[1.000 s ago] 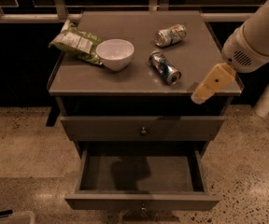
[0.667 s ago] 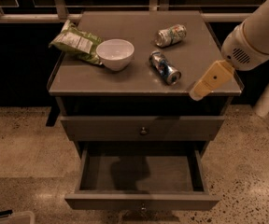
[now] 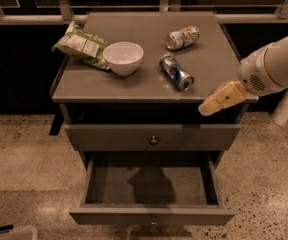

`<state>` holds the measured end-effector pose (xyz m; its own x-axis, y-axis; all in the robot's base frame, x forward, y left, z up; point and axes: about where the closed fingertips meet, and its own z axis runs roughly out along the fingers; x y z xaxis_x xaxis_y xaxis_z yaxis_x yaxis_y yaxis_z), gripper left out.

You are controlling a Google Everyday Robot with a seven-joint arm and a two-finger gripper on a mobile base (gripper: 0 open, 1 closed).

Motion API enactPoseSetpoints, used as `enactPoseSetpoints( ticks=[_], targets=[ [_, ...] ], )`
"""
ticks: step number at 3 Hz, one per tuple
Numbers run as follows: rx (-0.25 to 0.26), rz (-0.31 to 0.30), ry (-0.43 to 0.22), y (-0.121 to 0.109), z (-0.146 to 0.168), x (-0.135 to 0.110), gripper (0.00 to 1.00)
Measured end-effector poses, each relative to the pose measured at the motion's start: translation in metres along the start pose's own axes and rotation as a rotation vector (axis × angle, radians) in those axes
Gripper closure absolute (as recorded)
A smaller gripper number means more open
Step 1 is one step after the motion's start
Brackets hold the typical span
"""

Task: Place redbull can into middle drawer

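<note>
On the grey cabinet top (image 3: 134,86), taking its far edge as 12 o'clock, the redbull can (image 3: 176,72) lies on its side a little toward 3 o'clock from the centre, its shiny end pointing at the front right corner. At about 1 o'clock a paler, dented silver-green can (image 3: 182,37) also lies on its side, near the redbull can but not touching it. A white bowl (image 3: 123,58) stands upright just toward 9 o'clock of centre and shows only its plain white inside. A crumpled green snack bag (image 3: 80,46) lies at 10 o'clock, its corner just beside the bowl's rim. Below the top, the upper drawer front (image 3: 109,136) is pushed in flush, with a small round knob at its middle. Under it the middle drawer (image 3: 149,215) is pulled well out toward 6 o'clock. Its interior shows a bare grey floor crossed by a dark shadow, and the redbull can is not in it. The gripper (image 3: 222,98), a tan wedge on the end of a white arm (image 3: 279,64) reaching in from 3 o'clock, hangs over the top's front right corner at about 4 o'clock. It is apart from the redbull can and carries nothing visible. Whether it is open or closed cannot be told from this angle.
</note>
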<state>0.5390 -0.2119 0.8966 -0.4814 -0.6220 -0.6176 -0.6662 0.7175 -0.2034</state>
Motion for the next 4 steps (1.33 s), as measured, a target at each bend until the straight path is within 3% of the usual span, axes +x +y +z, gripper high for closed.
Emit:
enactPoseSetpoints(
  ticks=[1,2,3,4],
  targets=[
    [0.002,0.007,-0.056,-0.006,0.029,-0.005,0.00],
    [-0.002,-0.040,-0.077,-0.005,0.063,-0.031,0.00],
    [-0.005,-0.094,-0.072,-0.011,0.128,-0.073,0.00],
    [-0.008,-0.098,-0.073,-0.010,0.130,-0.076,0.00]
  ],
)
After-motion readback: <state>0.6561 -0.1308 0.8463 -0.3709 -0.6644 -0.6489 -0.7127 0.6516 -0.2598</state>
